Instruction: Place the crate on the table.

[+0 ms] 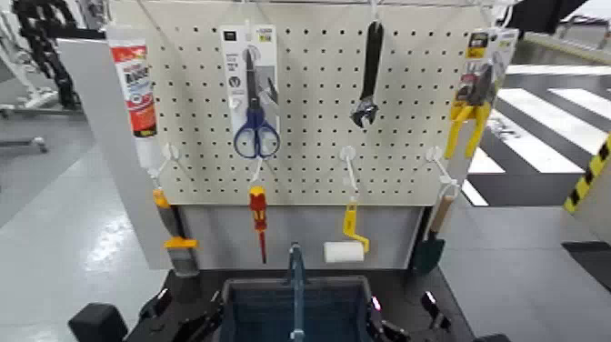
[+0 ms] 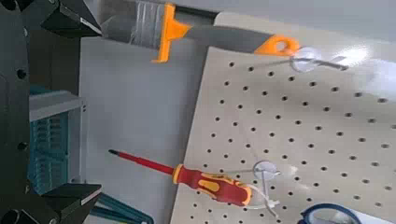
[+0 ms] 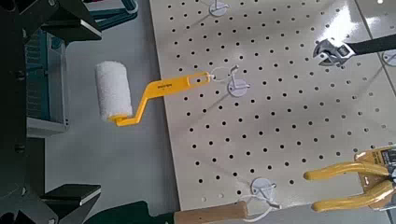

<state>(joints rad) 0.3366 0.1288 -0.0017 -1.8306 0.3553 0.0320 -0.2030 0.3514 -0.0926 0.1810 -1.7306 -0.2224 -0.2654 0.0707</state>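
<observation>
The dark blue-grey crate (image 1: 273, 314) with its thin upright centre bar (image 1: 296, 273) sits low in the head view, at the front of the black table (image 1: 205, 280). I cannot tell whether it rests on the tabletop. My left gripper (image 1: 186, 318) is at its left side and my right gripper (image 1: 400, 318) at its right side. In the left wrist view the gripper (image 2: 93, 107) has its fingers wide apart, with the crate's latticed wall (image 2: 47, 145) between them. The right wrist view shows the same for the right gripper (image 3: 93, 110) and the crate (image 3: 42, 89).
The white pegboard (image 1: 309, 109) rises just behind the crate. It carries a sealant tube (image 1: 135, 86), scissors pack (image 1: 252, 91), wrench (image 1: 368, 77), pliers (image 1: 473, 100), red screwdriver (image 1: 259, 218) and paint roller (image 1: 344, 247). Glossy grey floor (image 1: 64, 227) lies on both sides.
</observation>
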